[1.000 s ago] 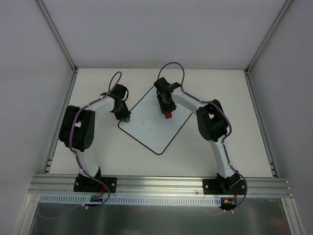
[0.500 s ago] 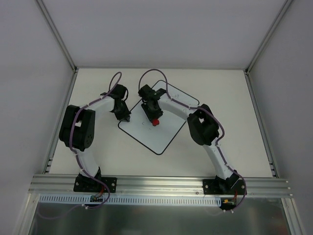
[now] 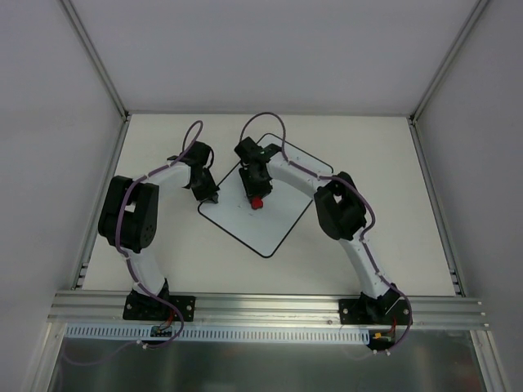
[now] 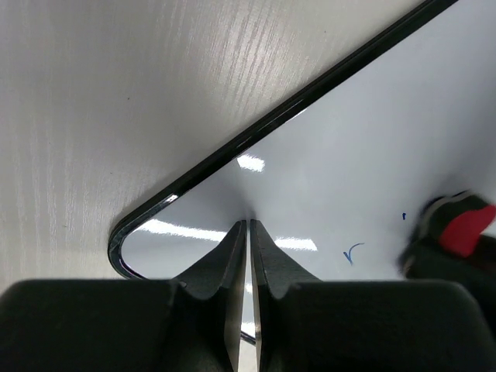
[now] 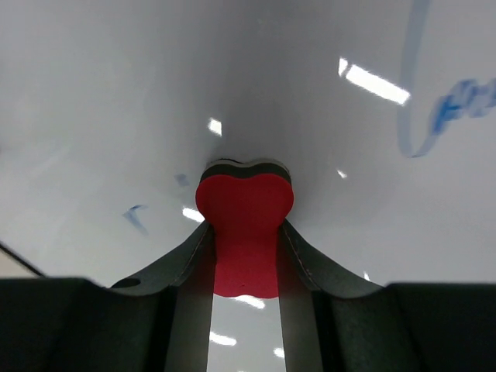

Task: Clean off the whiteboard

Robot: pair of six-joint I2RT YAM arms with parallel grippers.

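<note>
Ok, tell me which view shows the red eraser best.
Right wrist: the red eraser fills the centre, pinched in the right claw. Left wrist shows a blurred piece at its right edge; top external, only a tiny red spot.

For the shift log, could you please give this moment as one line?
left claw: shut, at whiteboard corner | right claw: shut on red eraser, against board | blue marks visible

The top view looks down from above the near edge over the whole bench [image 3: 163,245]. Both wrist views sit close above the whiteboard [image 3: 265,227], looking past their fingers [image 4: 221,267]; both show the red eraser [image 5: 244,232].
</note>
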